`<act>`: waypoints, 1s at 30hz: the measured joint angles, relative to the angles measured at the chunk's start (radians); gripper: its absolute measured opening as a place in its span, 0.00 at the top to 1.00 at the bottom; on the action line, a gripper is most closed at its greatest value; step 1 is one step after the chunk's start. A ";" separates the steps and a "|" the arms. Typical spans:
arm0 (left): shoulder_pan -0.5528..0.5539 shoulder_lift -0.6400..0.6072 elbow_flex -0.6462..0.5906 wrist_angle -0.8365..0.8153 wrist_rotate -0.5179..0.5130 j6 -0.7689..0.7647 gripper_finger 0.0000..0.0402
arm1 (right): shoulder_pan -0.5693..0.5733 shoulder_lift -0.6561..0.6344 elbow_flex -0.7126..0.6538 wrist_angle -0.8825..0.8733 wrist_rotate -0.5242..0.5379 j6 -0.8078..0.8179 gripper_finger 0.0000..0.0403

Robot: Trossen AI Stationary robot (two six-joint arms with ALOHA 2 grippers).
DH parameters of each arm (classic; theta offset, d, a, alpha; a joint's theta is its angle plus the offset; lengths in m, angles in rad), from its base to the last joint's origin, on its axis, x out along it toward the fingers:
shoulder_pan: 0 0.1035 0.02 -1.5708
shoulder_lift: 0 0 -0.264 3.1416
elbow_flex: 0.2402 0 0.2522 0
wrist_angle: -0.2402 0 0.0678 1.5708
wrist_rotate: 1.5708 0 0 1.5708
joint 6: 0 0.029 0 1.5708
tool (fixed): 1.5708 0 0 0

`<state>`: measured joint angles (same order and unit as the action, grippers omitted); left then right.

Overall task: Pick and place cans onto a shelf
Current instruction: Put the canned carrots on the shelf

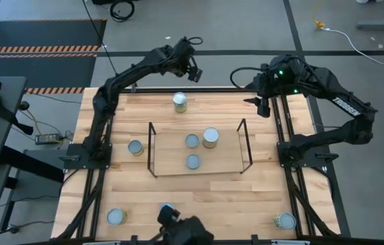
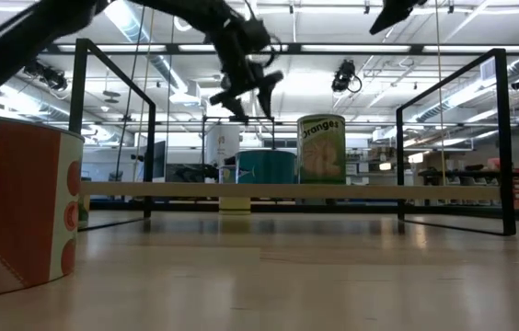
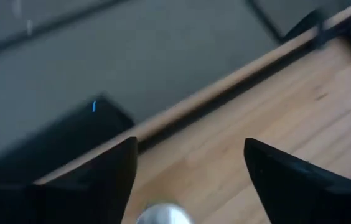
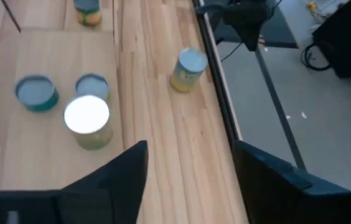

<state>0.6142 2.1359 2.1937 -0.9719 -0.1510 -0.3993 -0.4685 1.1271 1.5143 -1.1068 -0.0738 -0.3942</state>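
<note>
The shelf (image 1: 199,173) stands mid-table, its wire end frames (image 1: 152,146) left and right. Three cans rest upright on it: a taller one (image 1: 210,137) and two low ones (image 1: 191,141) (image 1: 193,161). One yellow-labelled can (image 1: 180,102) stands on the table beyond the shelf. My left gripper (image 1: 193,73) hovers open above the far edge, just past that can, whose top shows at the edge of the left wrist view (image 3: 163,215). My right gripper (image 1: 261,107) is open and empty (image 4: 191,149), raised over the far right of the table.
More cans stand on the table: one left of the shelf (image 1: 135,148), one near left (image 1: 116,216), one near centre (image 1: 167,207), one near right (image 1: 286,220). Black frame rails (image 1: 287,136) run along the table's sides. In the low view a large can (image 2: 20,211) stands close.
</note>
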 joint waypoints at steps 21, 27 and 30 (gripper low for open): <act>0.019 0.136 -0.010 -0.238 0.096 -0.152 0.12 | -0.025 0.000 -0.106 0.064 -0.026 0.033 0.16; 0.003 0.155 -0.010 -0.241 0.094 -0.191 0.12 | -0.025 0.000 -0.105 0.067 -0.029 0.051 0.16; -0.005 0.165 -0.022 -0.230 0.094 -0.194 0.12 | -0.025 0.000 -0.105 0.067 -0.029 0.053 0.16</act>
<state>0.6095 2.3010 2.1716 -1.2016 -0.0574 -0.5938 -0.4934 1.1275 1.4090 -1.0401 -0.1032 -0.3411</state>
